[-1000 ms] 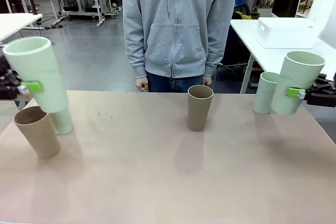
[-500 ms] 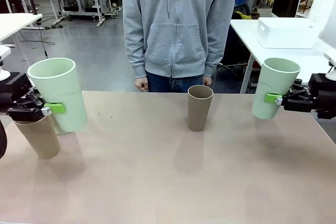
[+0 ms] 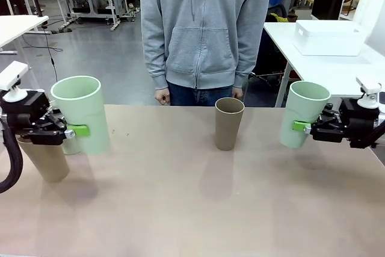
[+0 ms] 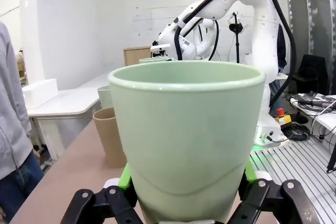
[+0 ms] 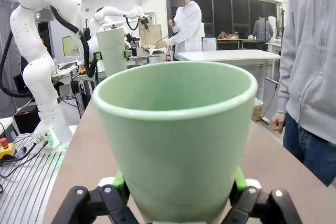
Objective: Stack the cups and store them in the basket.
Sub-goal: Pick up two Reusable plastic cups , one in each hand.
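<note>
Front view: both gripped mint cups [image 3: 81,103] [image 3: 305,109] shifted inward.

Tan cup [image 3: 47,164] partly behind left claw [image 3: 81,128]

Middle cup [image 3: 228,123]: tan-brown
Raised cup left of it [image 3: 81,112]: mint green
Raised cup right of it [image 3: 304,114]: mint green
Basket [image 3: 329,36]: white
Tabletop [image 3: 192,203]: pinkish beige
</note>
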Robot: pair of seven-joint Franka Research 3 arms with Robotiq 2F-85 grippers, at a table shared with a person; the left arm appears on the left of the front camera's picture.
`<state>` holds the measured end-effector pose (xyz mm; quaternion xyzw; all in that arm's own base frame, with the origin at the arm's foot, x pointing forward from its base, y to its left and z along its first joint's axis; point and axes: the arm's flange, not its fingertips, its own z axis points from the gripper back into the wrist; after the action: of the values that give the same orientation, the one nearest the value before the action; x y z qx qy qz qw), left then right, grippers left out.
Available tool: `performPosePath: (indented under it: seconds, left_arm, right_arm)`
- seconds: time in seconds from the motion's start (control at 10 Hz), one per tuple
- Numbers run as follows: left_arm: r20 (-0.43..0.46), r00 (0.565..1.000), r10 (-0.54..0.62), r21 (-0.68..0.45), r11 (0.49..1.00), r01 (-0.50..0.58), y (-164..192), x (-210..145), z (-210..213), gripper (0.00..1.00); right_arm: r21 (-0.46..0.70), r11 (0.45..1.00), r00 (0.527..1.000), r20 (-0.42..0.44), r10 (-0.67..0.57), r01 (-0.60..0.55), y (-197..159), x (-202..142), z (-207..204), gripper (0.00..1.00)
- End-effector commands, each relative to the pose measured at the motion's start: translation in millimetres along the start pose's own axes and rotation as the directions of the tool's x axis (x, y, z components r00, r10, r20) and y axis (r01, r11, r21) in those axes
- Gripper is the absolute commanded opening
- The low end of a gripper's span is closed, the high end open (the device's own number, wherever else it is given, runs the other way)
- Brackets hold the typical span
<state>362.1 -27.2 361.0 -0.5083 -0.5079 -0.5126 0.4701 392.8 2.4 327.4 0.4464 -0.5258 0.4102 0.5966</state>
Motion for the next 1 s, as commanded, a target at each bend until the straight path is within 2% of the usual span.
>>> performPosePath:
  seconds: [0.0,0.8,0.9]
  left_arm:
    - [0.014,1.000,-0.024,0.040,0.999,0.023,-45,-13,-23,0.86]
    - [0.003,1.000,-0.003,0.074,0.997,0.003,-37,-21,-33,0.86]
    - [0.018,1.000,-0.013,0.090,0.996,0.012,-37,-20,-32,0.86]
  right_arm:
    - [-0.022,1.000,1.000,0.011,0.016,-0.016,183,-20,1,0.86]
    - [-0.025,1.000,1.000,-0.006,0.006,-0.006,209,1,18,0.86]
    - [-0.015,1.000,1.000,-0.002,0.011,-0.011,-1,5,14,0.86]
